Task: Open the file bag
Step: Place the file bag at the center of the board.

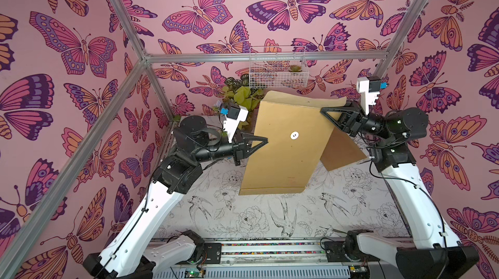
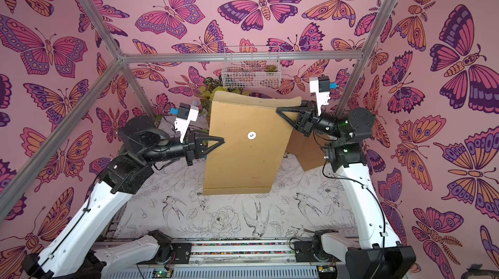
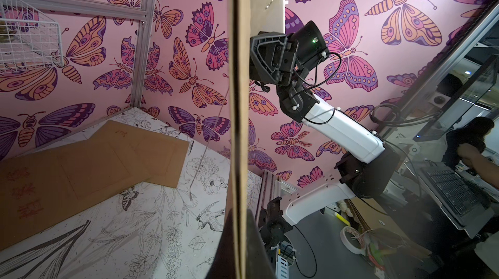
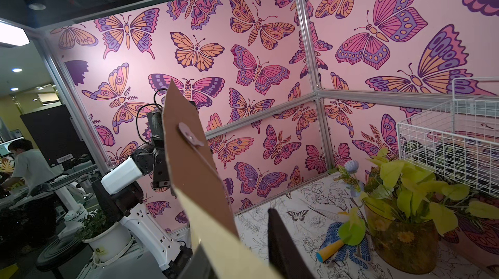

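Setting: pink butterfly walls around a table [image 1: 270, 218] printed with birds and flowers.
Left gripper [image 1: 265, 140]: clamped on the left edge of the file bag [image 1: 286, 156] and, by the look of it, carrying its weight.
Right gripper [image 1: 323, 111]: jaws apart astride the bag's upper right corner. In the right wrist view one finger [image 4: 283, 242] stands clear of the paper.
File bag: upright in the air between the arms, off the table, with the flap [image 4: 189, 161] raised and the string [image 3: 208, 145] dangling loose.
Beneath: spare file bags [image 1: 343, 153] lie flat on the table.
Risk, pinch: if the right jaws take both walls together, the mouth is held shut rather than parted.
Risk, swing: a single edge grip lets the bag pivot or slip, and a hard pull may tear the paper.
Risk, string: the loose string may snag on a finger.
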You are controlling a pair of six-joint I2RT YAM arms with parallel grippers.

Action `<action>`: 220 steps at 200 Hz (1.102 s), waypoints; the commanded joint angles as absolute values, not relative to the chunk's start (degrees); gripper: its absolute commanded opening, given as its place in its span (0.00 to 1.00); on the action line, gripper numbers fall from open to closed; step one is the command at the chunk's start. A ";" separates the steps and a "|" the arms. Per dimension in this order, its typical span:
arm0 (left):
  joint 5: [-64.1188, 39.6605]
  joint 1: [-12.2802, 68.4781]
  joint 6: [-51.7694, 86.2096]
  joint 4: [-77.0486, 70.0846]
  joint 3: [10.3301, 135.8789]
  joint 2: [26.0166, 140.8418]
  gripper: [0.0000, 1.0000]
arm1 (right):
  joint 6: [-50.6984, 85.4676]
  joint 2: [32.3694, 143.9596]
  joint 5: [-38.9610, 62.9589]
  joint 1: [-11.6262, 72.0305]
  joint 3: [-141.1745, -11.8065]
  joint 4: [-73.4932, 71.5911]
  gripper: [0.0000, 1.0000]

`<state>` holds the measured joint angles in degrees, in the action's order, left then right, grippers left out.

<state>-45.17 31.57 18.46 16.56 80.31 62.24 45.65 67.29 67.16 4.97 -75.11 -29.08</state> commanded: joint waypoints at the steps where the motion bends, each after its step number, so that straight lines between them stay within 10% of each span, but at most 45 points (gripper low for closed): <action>1: -44.48 31.90 17.49 16.88 80.43 61.18 0.01 | 44.47 66.10 67.59 4.46 -75.32 -29.53 0.23; 86: -37.32 31.81 16.32 19.23 78.57 58.78 0.02 | 37.72 64.01 65.90 4.39 -73.48 -21.92 0.00; 138: -18.69 31.68 14.98 29.43 78.13 57.17 0.62 | 25.34 59.81 56.79 5.62 -72.00 -6.04 0.00; 220: 8.53 31.71 17.09 52.56 76.23 51.82 0.92 | 8.45 66.13 20.66 38.72 -79.20 16.84 0.00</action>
<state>0.38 31.90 15.94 44.16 77.38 55.35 12.21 62.98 32.84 30.70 -75.79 14.66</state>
